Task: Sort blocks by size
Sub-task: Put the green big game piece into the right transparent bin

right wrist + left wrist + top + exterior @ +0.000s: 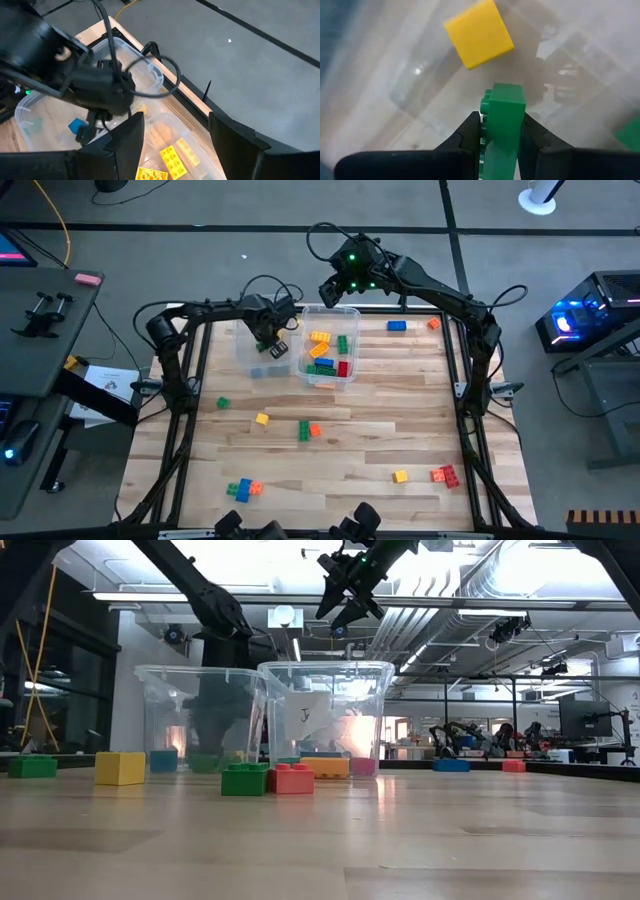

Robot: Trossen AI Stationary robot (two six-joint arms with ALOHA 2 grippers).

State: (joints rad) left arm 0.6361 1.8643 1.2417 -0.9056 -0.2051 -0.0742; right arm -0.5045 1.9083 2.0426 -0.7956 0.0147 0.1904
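Left hand [502, 135] clamped a green block [504, 112] inside the left bin [250, 340], small-block side; right hand [338, 285] waited open above the neighbouring bin.

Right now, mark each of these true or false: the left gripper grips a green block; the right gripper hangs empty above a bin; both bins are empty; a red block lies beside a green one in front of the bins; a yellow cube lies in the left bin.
1. The left gripper grips a green block. True: its fingers press both sides of it.
2. The right gripper hangs empty above the right bin. True: its fingers are apart with nothing between them.
3. Both bins are empty. False: the right bin holds many blocks, and the left bin holds a few.
4. A red block lies beside a green one in front of the bins. True, in the low view.
5. A yellow cube lies in the left bin. True.
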